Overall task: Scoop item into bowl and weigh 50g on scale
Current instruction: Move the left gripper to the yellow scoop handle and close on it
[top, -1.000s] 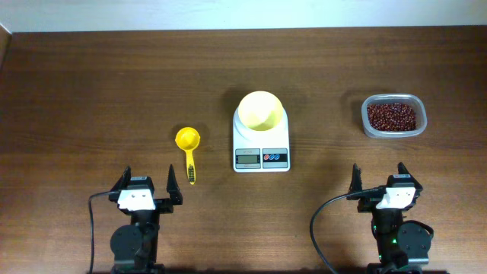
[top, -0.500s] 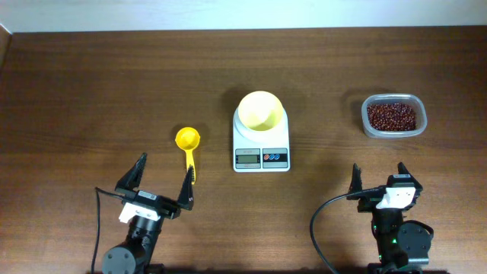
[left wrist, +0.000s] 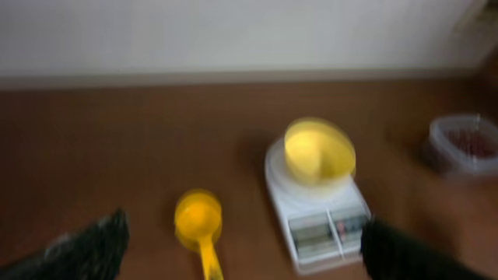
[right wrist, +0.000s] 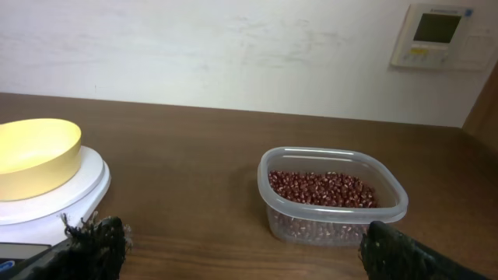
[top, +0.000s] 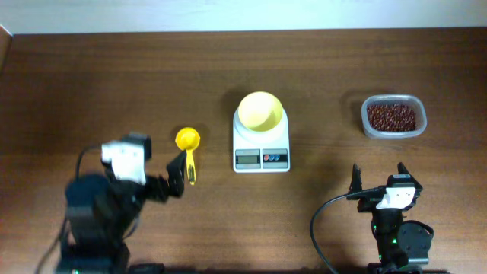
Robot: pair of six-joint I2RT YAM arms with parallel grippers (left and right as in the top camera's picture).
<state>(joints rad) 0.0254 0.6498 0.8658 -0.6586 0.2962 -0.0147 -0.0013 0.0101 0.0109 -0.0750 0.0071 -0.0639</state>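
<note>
The reddish-brown beans fill a clear container at the right; they also show in the right wrist view. The pale yellow bowl stands empty on the white scale at mid-table, and both show blurred in the left wrist view: bowl, scale. A yellow scoop lies left of the scale, handle toward me. My left gripper is open, raised just left of the scoop's handle. My right gripper is open and empty near the front edge.
The right wrist view shows the bowl on the scale at the left and the container ahead. A wall with a thermostat panel stands behind the table. The left wrist view is motion-blurred.
My left arm has lifted and swung forward toward the scoop, its gripper staying open. The right arm, scoop, bowl and container have not moved.
</note>
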